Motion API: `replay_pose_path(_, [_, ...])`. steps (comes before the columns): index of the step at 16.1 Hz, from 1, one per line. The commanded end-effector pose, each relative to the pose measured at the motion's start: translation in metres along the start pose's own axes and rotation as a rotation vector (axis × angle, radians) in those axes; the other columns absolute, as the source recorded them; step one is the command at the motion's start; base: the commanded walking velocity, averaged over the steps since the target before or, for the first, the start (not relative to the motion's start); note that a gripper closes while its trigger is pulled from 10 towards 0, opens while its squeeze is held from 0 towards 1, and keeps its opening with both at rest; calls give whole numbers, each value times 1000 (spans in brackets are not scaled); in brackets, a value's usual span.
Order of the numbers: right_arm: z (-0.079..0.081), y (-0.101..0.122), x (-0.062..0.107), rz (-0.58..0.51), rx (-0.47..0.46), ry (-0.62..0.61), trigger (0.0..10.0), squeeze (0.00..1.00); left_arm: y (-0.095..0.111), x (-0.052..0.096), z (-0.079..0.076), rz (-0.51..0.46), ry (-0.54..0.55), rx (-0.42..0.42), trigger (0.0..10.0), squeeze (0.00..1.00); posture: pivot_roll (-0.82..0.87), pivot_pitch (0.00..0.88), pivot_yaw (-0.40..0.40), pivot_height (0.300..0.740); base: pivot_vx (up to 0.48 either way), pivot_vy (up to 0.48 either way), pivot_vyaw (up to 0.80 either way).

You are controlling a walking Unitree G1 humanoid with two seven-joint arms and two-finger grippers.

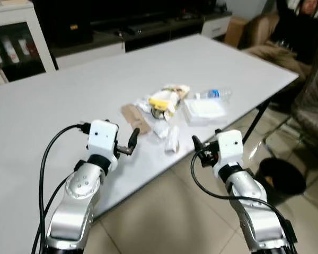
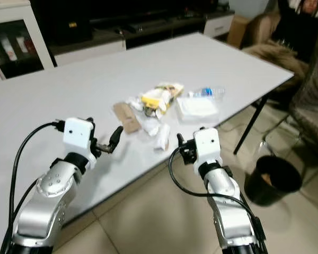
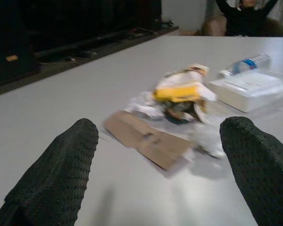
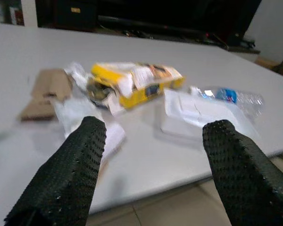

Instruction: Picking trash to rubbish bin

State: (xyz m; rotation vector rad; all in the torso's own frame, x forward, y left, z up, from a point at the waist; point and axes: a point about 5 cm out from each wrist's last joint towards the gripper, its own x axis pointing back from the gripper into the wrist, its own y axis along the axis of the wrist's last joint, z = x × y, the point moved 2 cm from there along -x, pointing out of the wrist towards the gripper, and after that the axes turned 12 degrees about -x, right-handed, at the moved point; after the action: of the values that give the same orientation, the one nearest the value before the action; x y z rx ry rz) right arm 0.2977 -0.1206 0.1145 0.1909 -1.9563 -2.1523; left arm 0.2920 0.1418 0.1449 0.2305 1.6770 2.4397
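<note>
A small pile of trash lies near the white table's (image 1: 69, 95) front edge: a brown cardboard piece (image 1: 136, 117), a yellow wrapper (image 1: 166, 99), crumpled white paper (image 1: 172, 138), a clear plastic box (image 1: 204, 110) and a plastic bottle (image 1: 214, 94). On the floor to the right, beyond the table's edge, stands a black rubbish bin (image 1: 281, 175). My left gripper (image 1: 128, 145) hovers over the table just short of the cardboard (image 3: 148, 139), open and holding nothing. My right gripper (image 1: 199, 148) hangs open off the front edge, facing the white paper (image 4: 92, 120) and the wrapper (image 4: 137, 82).
A person (image 1: 302, 26) sits on a brown sofa at the far right. A chair (image 1: 314, 106) stands beside the bin. A dark TV cabinet (image 1: 148, 26) and a white cupboard (image 1: 16, 42) line the back. Tiled floor (image 1: 164, 211) runs under the arms.
</note>
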Motion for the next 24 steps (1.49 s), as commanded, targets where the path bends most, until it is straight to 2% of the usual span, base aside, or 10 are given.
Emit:
replay_pose_path(1, [6,-2,-6,32,3,8,10000,0,-5,1,6,18,27,4,10000,0,-120,0,-40,740,356,0,0])
replay_pose_path(5, [0,8,-20,58,-29,40,10000,0,-7,4,4,29,38,7,10000,0,-118,0,-64,740,353,0,0])
replay_pose_path(6, [0,5,-22,96,-47,70,10000,247,-9,5,4,35,43,15,10000,0,-122,0,-62,740,0,0,0])
replay_pose_path(7, [0,3,-23,135,-62,96,10000,1000,-9,7,4,37,28,19,10000,0,-118,1,-61,740,0,0,0])
replay_pose_path(10, [5,-6,-24,261,-128,137,10000,1000,-4,11,2,5,-60,-35,10000,0,-92,0,-71,740,0,0,0])
replay_pose_path(12, [5,-14,-25,307,-157,130,10000,1000,9,16,-9,-58,-225,15,10000,0,-87,0,-69,740,0,0,0])
replay_pose_path(16, [-1,-34,-36,418,-45,64,10000,1000,19,22,-22,-92,-406,54,10000,0,-89,0,-66,740,0,0,0])
replay_pose_path(22, [3,-43,-58,437,-23,77,10000,1000,16,19,-21,-76,-386,17,10000,0,-93,0,-63,740,0,0,0])
replay_pose_path(23, [5,-50,-60,468,-39,88,10000,796,17,17,-20,-76,-389,14,10000,0,-94,0,-57,740,0,0,0])
replay_pose_path(24, [6,-57,-60,487,-103,106,10000,0,18,16,-20,-83,-390,8,10000,0,-87,0,-57,740,0,0,0])
